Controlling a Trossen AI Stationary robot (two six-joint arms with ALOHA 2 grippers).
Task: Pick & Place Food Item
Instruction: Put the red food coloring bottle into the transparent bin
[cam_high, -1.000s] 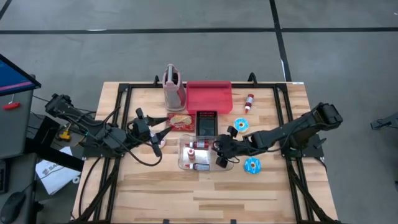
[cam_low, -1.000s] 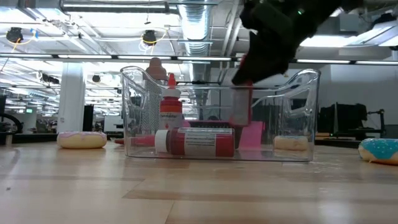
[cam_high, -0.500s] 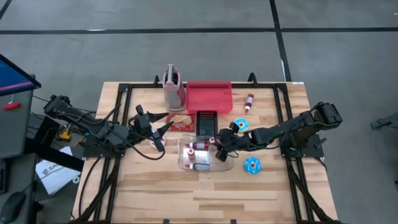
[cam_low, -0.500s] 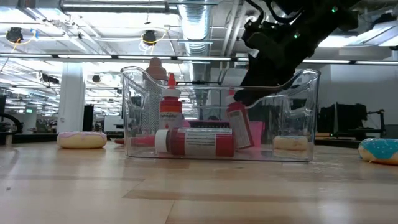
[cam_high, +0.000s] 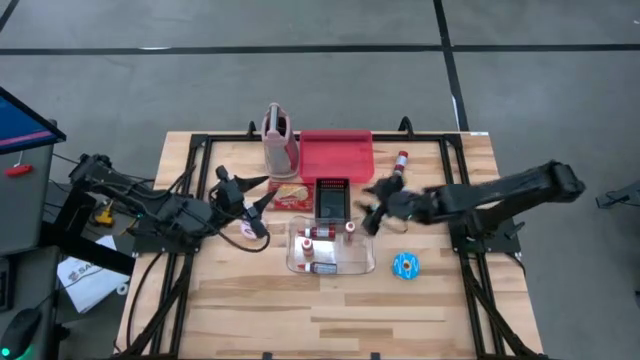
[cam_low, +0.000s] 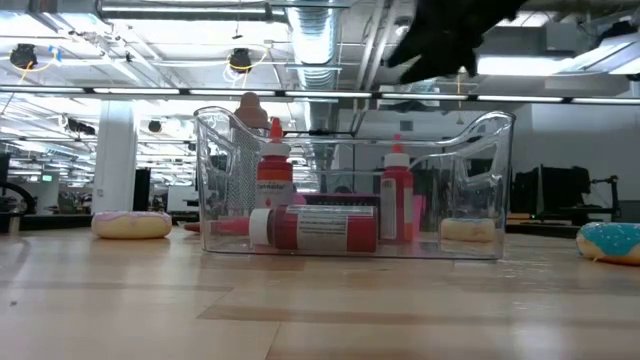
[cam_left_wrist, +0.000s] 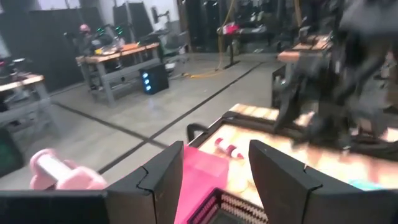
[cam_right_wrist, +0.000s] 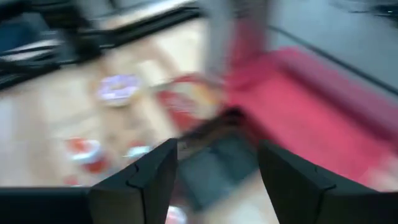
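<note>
Bottles are seen in the clear bin (cam_high: 330, 250) near the counter's (cam_high: 400, 310) middle: one red bottle (cam_low: 397, 200) stands upright at the bin's right end, a second upright bottle (cam_low: 273, 178) is at its left end, and a third bottle (cam_low: 315, 228) lies flat between them. The right gripper (cam_high: 377, 205) is held open and empty above the counter, just beyond the bin's right end. The left gripper (cam_high: 247, 196) is held open near the counter's left edge, nothing between its fingers.

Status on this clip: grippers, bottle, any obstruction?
Right gripper open, empty, beside clear plastic bin. Red sauce bottle upright inside bin. Left gripper open, empty, near pink donut. Nothing in the way.
</note>
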